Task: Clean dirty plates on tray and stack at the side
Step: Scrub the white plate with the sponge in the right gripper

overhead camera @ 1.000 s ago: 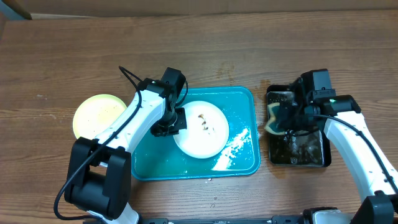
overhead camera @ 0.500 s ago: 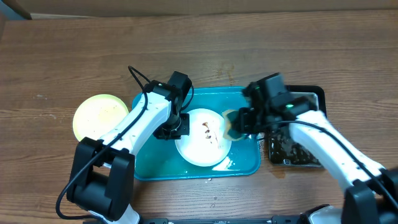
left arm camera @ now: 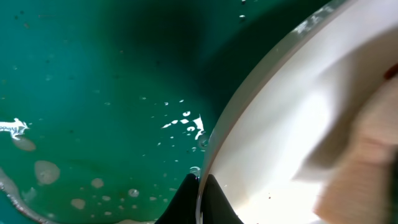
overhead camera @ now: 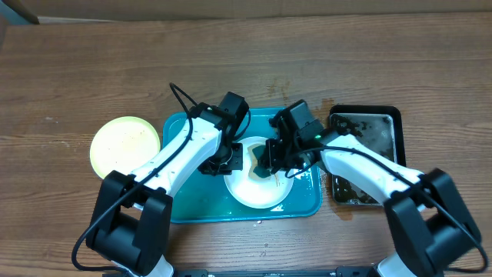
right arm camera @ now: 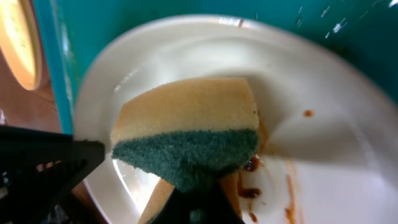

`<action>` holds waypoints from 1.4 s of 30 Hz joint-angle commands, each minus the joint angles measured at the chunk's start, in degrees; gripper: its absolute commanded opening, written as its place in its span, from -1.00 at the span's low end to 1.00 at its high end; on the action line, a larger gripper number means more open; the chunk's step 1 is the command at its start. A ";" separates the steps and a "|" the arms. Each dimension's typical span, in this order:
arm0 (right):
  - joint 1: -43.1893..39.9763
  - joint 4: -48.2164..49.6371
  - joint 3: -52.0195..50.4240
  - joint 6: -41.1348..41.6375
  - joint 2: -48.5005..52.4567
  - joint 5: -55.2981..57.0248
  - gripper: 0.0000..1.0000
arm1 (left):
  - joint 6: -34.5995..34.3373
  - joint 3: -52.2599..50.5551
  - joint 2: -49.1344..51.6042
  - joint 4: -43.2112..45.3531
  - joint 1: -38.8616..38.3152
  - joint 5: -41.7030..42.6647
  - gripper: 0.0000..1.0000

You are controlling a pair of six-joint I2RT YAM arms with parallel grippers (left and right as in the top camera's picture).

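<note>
We judge the yellow plate (overhead camera: 123, 144) at left done; left end effector (overhead camera: 221, 162) pinches the white plate (overhead camera: 257, 188), right end effector (overhead camera: 266, 159) the sponge (right arm camera: 186, 134).

On my feed, a white plate (overhead camera: 257, 188) streaked with brown smears (right arm camera: 249, 190), against the bright teal tray (overhead camera: 296, 201) beaded with pale droplets. My sponge (right arm camera: 186, 124) shows tan foam over a dark green scouring face. Elsewhere I see a pale yellow plate (overhead camera: 123, 142), a black tray (overhead camera: 396, 115) and the brown wood-grain worktop (overhead camera: 77, 61).

Brown wood-grain table (overhead camera: 77, 61), even light, pale strip (overhead camera: 231, 6) along far edge
</note>
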 commanded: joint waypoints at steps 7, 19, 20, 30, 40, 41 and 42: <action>1.97 -1.66 0.68 7.15 4.94 7.26 -0.93 | -2.93 -0.61 0.44 0.63 -2.36 -0.83 -0.92; 1.90 -7.72 0.68 10.38 5.03 13.60 -0.92 | -4.85 -0.63 0.79 3.08 -2.36 -2.45 -0.92; 1.90 -7.72 0.68 10.38 5.03 13.62 -0.93 | -5.14 -0.63 1.05 3.13 -2.40 -2.43 -0.91; 1.90 -7.69 0.68 10.38 5.03 13.62 -0.92 | -5.20 -0.70 8.81 4.94 -4.11 0.04 -0.86; 1.90 -8.13 0.68 10.36 5.03 13.64 -0.92 | -5.20 -0.66 12.57 5.99 -4.00 4.20 -0.92; 1.90 -8.11 0.68 10.36 5.03 13.64 -0.92 | -5.20 -0.66 12.07 5.75 -3.93 4.15 -0.91; 1.90 -8.11 0.68 10.36 5.03 13.66 -0.93 | -5.18 -0.61 11.47 5.44 -3.87 4.00 -0.92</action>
